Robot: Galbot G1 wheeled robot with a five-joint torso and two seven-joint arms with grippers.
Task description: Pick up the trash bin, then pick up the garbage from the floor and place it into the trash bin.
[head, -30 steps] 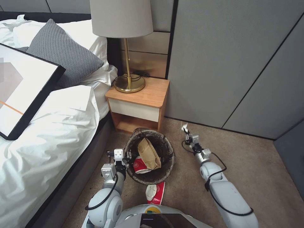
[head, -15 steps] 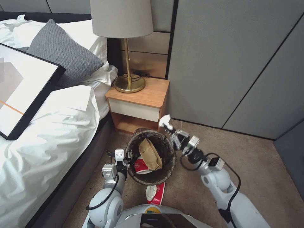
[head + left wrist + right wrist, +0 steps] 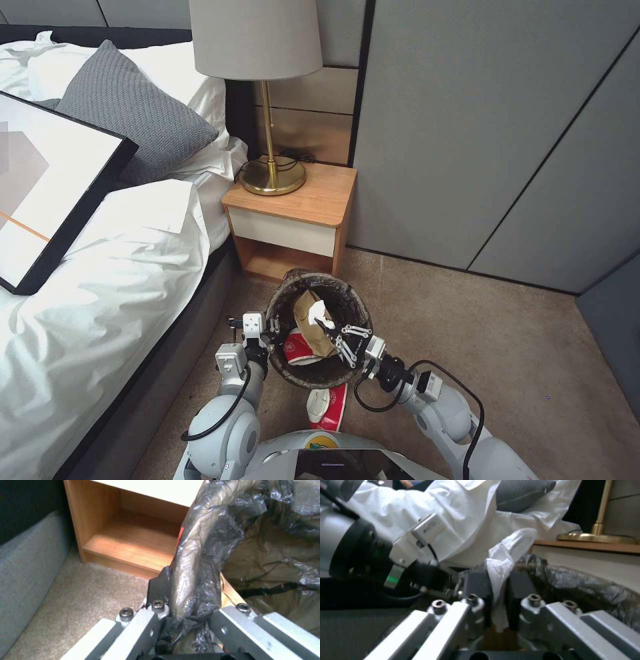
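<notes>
The trash bin (image 3: 319,333) is clamped at its near-left rim by the left gripper (image 3: 269,331), beside the nightstand (image 3: 293,220). A white tissue (image 3: 318,311) is pinched over the bin's mouth by the right gripper (image 3: 327,327); open carpet (image 3: 507,347) lies rightward.

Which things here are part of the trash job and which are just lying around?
Job: bin, clamped at the rim by the left gripper; tissue in the right gripper over the bin; paper bag and cup inside; floor cup.

Just there: lamp, nightstand, bed, pillow, picture frame.
</notes>
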